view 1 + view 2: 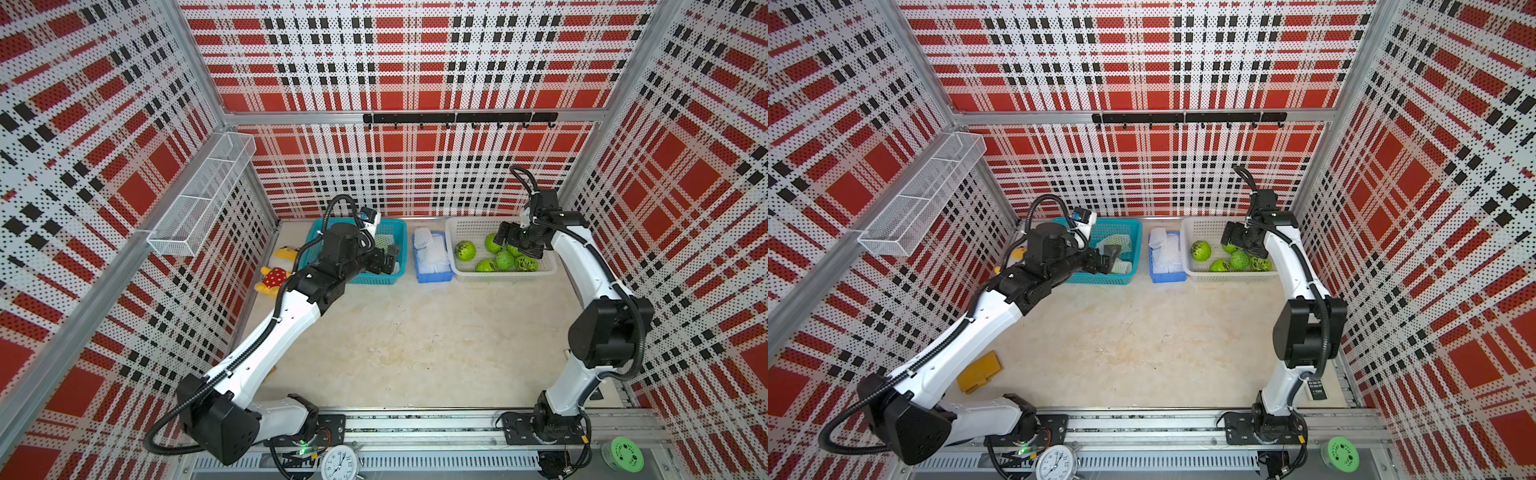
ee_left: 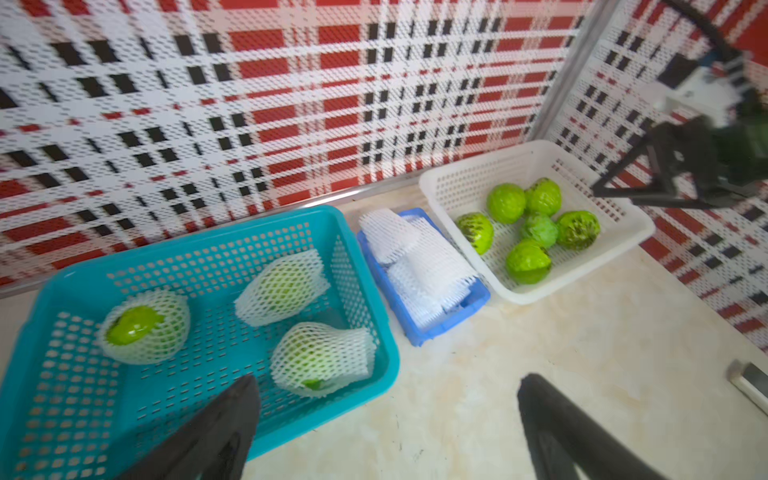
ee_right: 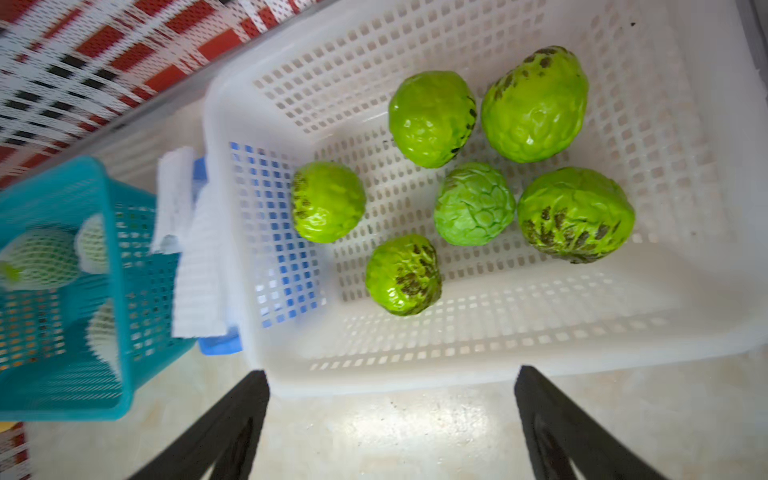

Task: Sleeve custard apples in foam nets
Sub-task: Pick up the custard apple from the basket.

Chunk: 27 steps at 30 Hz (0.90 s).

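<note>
Right now six bare custard apples (image 3: 473, 203) sit in the white basket (image 3: 685, 124). Most are bunched together and touching; one sits apart, nearer the wall next to the blue tray (image 2: 453, 322). Three more are already sleeved and lie in the teal basket (image 2: 199, 241). Spare foam nets (image 2: 419, 266) lie stacked in the blue tray, btw the two baskets.

The right gripper (image 3: 390, 372) hangs above the white basket, jaws spread wide, nothing in them. The left gripper (image 2: 388, 377) is over the teal basket's near edge, also wide open & empty.

Risks, as I judge them:
- **Slip:** the fruit skin looks glossy & rounded, so an off-centre pinch prob. squirts the apple out of the jaws.
- **Cluster:** going for one in the bunch, a finger may wedge btw neighbours or shove them, esp. w/ so little gap.
- **Basket wall:** apples close to it leave little room for the outer finger, which could catch the lattice & drag the light basket.
- **Nets:** they overlap in a loose pile, so the left side may lift two at once or tug the tray along.
- **Arms:** both need the same middle zone for sleeving, so crowding there is a collision risk.
</note>
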Tool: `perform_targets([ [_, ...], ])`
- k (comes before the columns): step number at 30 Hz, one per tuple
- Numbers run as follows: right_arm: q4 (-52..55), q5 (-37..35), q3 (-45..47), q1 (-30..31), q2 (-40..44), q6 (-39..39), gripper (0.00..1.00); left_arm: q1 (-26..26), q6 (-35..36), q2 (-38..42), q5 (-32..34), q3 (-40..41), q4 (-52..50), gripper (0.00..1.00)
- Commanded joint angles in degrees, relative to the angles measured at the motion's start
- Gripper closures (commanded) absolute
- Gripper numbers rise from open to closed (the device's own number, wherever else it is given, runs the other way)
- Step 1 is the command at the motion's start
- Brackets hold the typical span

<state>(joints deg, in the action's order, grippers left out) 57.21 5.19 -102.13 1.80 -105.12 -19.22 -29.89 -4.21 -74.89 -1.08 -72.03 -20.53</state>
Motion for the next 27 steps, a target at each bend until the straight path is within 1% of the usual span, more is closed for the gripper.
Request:
perform_targets([
  [1,2.7,-5.8,-4.0,0.0,-4.7,2.9,0.06,-3.1,-0.7,-2.2,-0.3,-2.8,1.5,0.00],
  [4,2.8,-7.6,-7.0,-0.1,-9.4,3.1,0.06,-5.2,-2.1,-4.4,-1.1,-3.6,2.8,0.01],
  [10,3.4,-7.9,-13.8,-1.2,-18.1,2.2,0.04,-8.2,-4.0,-8.7,-2.3,-5.1,4.9,0.01],
  [16,3.9,-5.2,-18.6,-2.2,-24.4,1.7,0.05,-9.3,-4.3,-11.8,-2.8,-6.8,5.0,0.01],
  [19,4.1,-5.6,-19.4,-2.2,-26.2,1.6,0.05,-9.4,-4.2,-12.7,-3.2,-7.3,4.9,0.00],
  [22,3.3,-6.3,-18.1,-2.1,-26.7,1.6,0.06,-9.5,-3.7,-13.1,-3.0,-7.7,4.4,0.01],
  [27,1.9,-6.5,-16.6,-1.8,-27.5,1.7,0.14,-9.4,-3.1,-13.2,-2.4,-7.7,4.0,0.01],
])
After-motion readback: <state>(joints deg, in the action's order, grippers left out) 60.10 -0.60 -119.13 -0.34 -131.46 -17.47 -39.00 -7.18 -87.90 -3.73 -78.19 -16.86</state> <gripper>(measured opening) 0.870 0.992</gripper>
